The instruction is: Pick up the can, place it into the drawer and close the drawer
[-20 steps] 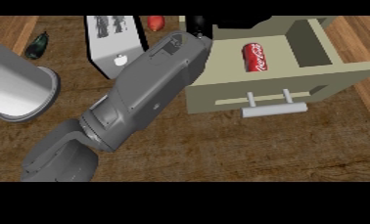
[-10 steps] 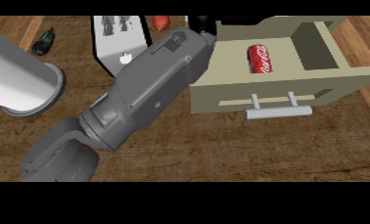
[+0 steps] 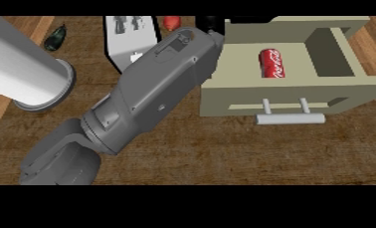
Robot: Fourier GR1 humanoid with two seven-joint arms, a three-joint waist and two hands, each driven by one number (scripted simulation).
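The red can (image 3: 272, 63) lies on its side inside the open beige drawer (image 3: 286, 94), which is pulled out toward me with its white handle (image 3: 290, 118) in front. My left forearm crosses the middle of the view from the lower left. Only a black bit of my left hand (image 3: 211, 23) shows, at the drawer's back left corner, apart from the can. Its fingers are hidden behind the wrist. A pale cylinder stands at the left edge.
A white board with dark marks (image 3: 131, 37) lies behind the left forearm. A small red object (image 3: 170, 21) sits beside it and a dark green object (image 3: 55, 38) at the far left. Bare wooden counter (image 3: 242, 157) stretches in front of the drawer.
The pale cylinder has come further into view from the left. The left arm has hardly moved in view. The can stays in the drawer.
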